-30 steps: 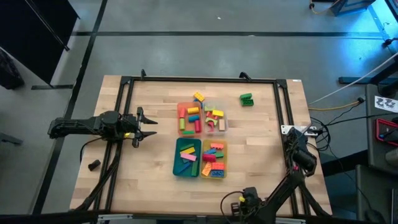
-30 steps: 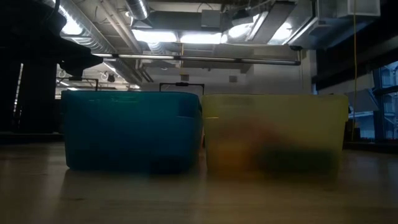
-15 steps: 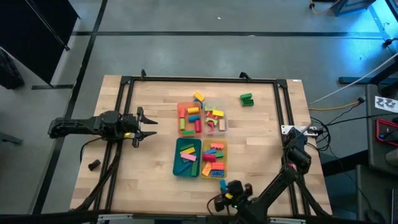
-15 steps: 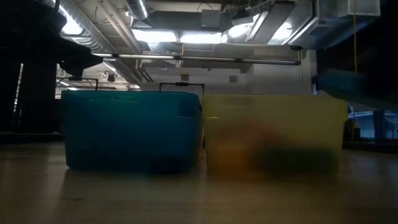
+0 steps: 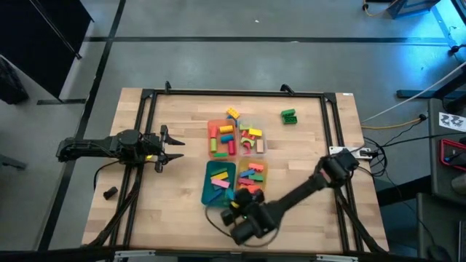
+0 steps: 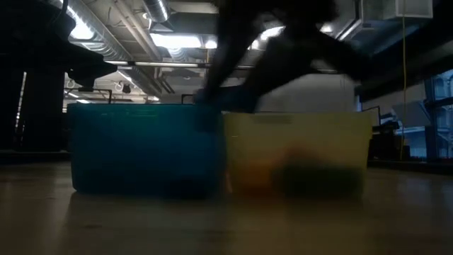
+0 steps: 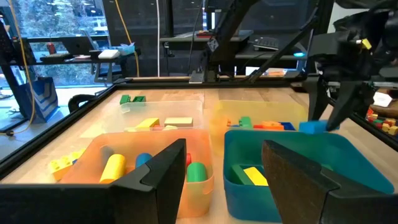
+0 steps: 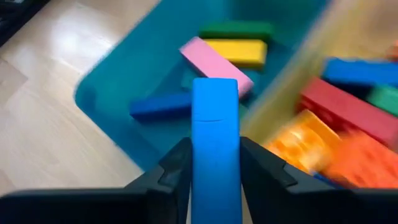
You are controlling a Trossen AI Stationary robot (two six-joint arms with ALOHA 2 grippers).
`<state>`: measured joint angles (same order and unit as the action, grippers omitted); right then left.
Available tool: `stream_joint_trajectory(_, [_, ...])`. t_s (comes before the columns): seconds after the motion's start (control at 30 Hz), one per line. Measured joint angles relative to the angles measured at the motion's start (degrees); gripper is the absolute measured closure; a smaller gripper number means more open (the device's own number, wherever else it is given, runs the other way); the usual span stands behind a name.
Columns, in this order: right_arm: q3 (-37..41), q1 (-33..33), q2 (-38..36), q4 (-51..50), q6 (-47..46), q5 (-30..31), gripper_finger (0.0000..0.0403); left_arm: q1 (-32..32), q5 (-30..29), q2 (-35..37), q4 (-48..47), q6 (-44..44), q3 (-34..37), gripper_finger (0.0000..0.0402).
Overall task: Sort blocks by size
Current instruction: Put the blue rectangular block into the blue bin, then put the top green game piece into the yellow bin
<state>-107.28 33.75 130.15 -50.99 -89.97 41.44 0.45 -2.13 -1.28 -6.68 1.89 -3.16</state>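
My right gripper (image 5: 234, 209) hangs over the near end of the teal tray (image 5: 210, 191), shut on a blue block (image 8: 214, 124), which the left wrist view shows as a blue block (image 7: 313, 127) above the teal tray's rim. Pink, yellow, green and blue blocks (image 8: 214, 62) lie in the teal tray. The yellow tray (image 5: 260, 175) beside it holds red, orange and blue blocks. Behind them stand the orange tray (image 5: 212, 129) and the clear tray (image 5: 261, 145), each with blocks. My left gripper (image 5: 175, 148) waits open at the table's left. My right gripper pinches the blue block's two long sides (image 8: 214, 168) between its fingers (image 8: 177, 165). The block lies along the fingers and sticks out ahead of them. The fingers slant down from the table's near right side. The block is lifted clear, over the teal tray.
Two green blocks lie together on the table at the far right. A yellow block (image 5: 232, 113) lies just beyond the orange tray. A black frame (image 5: 145, 98) runs around the wooden table top. A small dark object (image 5: 110, 193) lies near the left edge.
My right gripper has swung from the table's near right corner toward the left along the near edge, risen a little and rolled its wrist. It has carried the blue block clear of the table to above the teal tray's near end.
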Motion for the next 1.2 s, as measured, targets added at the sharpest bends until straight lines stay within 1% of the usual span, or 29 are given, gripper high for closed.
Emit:
stream_joint_trajectory(0.1, [0.02, -2.56, 0.0, 5.04, 8.49, -0.6, 0.0294, 0.0, 0.0, 0.01, 0.0, 0.0, -0.01, 0.0208])
stream_joint_trajectory(0.23, [0.02, -5.43, 0.0, 9.44, 17.7, -2.96, 0.0278, 0.01, 0.0, 0.01, 0.0, 0.0, -0.01, 0.0208])
stream_joint_trajectory(0.33, [0.02, -7.57, 0.0, 9.36, 20.67, -7.19, 0.0268, 0.0, 0.0, 0.02, 0.0, 0.0, -0.02, 0.0208])
stream_joint_trajectory(0.5, [0.02, -10.66, 0.0, 9.17, 24.27, -15.03, 0.0267, 0.01, 0.0, 0.01, 0.0, 0.0, -0.02, 0.0208])
stream_joint_trajectory(0.63, [0.02, -12.78, 0.0, 9.12, 28.39, -19.34, 0.0265, 0.02, -0.02, 0.02, 0.0, 0.0, 0.0, 0.0208])
stream_joint_trajectory(0.73, [0.02, -14.3, 0.0, 9.12, 33.32, -21.92, 0.0264, 0.0, 0.0, 0.0, 0.0, 0.0, 0.0, 0.0208])
stream_joint_trajectory(0.87, [0.04, -16.24, -0.59, 8.73, 38.56, -22.34, 0.0263, 0.02, 0.0, 0.0, 0.0, 0.0, -0.02, 0.0208])
stream_joint_trajectory(1.0, [0.04, -18.17, -3.66, 5.39, 45.64, -21.94, 0.0263, 0.02, 0.0, 0.0, 0.0, 0.0, 0.0, 0.0208])
stream_joint_trajectory(1.1, [0.04, -19.48, -6.06, 1.22, 50.35, -19.04, 0.0263, 0.0, -0.02, 0.01, 0.0, 0.0, -0.02, 0.0208])
stream_joint_trajectory(1.2, [0.04, -20.97, -8.28, -3.91, 57.08, -15.93, 0.0263, 0.01, 0.0, 0.02, 0.0, 0.0, 0.0, 0.0208])
